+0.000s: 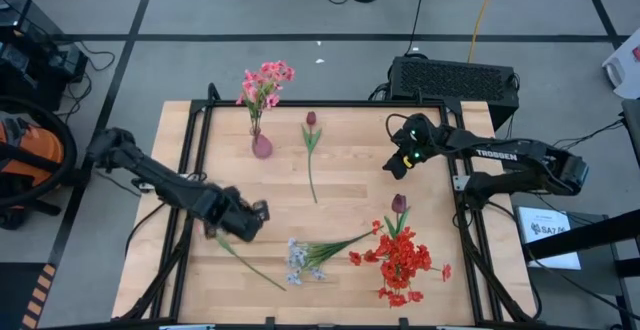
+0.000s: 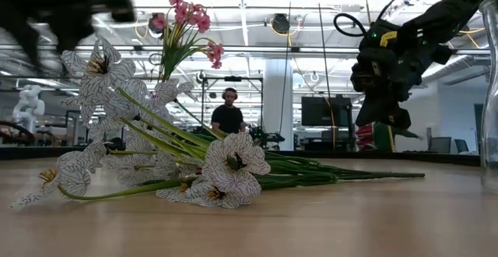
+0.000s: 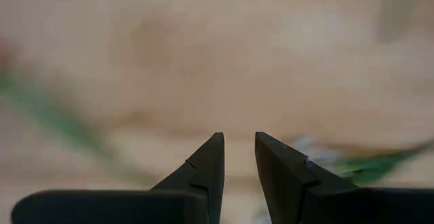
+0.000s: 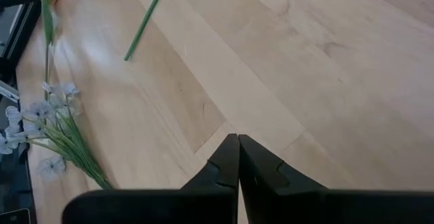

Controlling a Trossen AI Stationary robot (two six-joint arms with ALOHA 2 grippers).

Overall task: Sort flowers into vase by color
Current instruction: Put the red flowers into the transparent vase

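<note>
High view: a wooden counter [image 1: 340,260] carries the sorting set. The small pink vase [image 1: 261,147] stands upright near the far edge, left of centre, with a spray of pink flowers [image 1: 265,80] in its neck. A dark maroon tulip [image 1: 311,120] lies just to its right, its stem running toward the near edge. Near the front edge lie a pale blue-white bunch [image 1: 303,258], a cluster of red flowers [image 1: 402,262] and a second maroon tulip [image 1: 399,204] touching the red cluster. A thin green stem [image 1: 252,264] lies left of the pale bunch.

The left gripper [image 1: 252,218] hangs over the near left part of the counter, beside the upper end of that stem; in the left wrist view its fingers [image 3: 207,166] stand slightly apart with nothing visible between them. The right gripper [image 1: 398,165] hovers over the right side of the counter, above bare wood, its fingers [image 4: 227,157] pressed together and empty.

Low view: a person [image 2: 229,117] stands in the room beyond the counter.
</note>
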